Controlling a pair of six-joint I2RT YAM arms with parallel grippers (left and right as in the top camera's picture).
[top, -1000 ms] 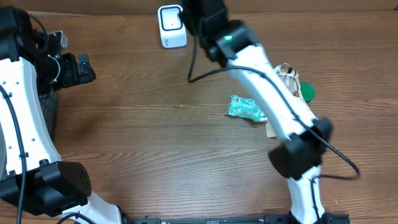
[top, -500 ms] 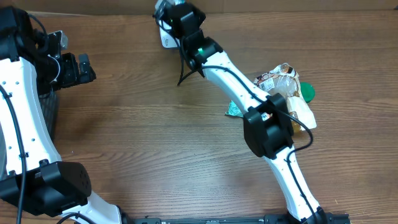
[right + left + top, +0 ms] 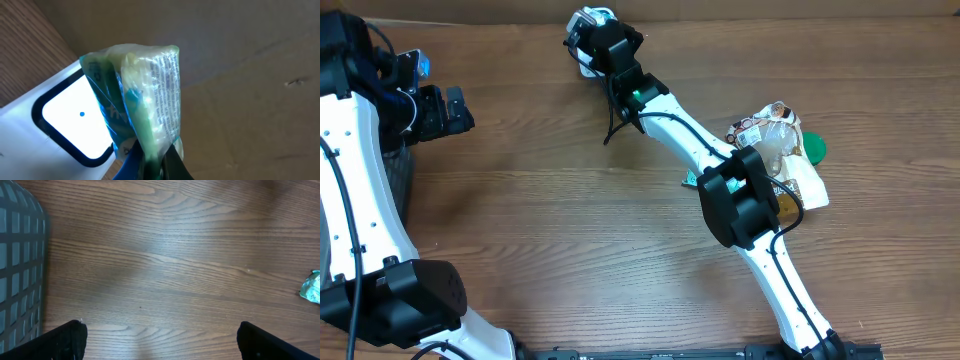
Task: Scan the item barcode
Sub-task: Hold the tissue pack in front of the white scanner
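Observation:
My right gripper point(image 3: 592, 24) reaches to the table's far edge and is shut on a green and blue plastic packet point(image 3: 145, 95) with fine print on one side. In the right wrist view the packet stands upright between the fingers, right in front of the white scanner point(image 3: 65, 120) and its bright window. From overhead the scanner point(image 3: 583, 62) is mostly hidden under the gripper. No barcode shows on the packet. My left gripper point(image 3: 450, 110) hangs at the far left, open and holding nothing, and its own camera shows the gripper point(image 3: 162, 342) above bare wood.
A dark mesh basket point(image 3: 395, 180) stands at the left edge. A pile of wrapped snacks point(image 3: 780, 140) with a green lid point(image 3: 814, 148) lies at the right. A small green packet point(image 3: 312, 287) lies beside the pile. A cardboard wall point(image 3: 250, 75) backs the table.
The right arm has swung left and brought the packet over the scanner, now covering most of it. The left arm has not moved.

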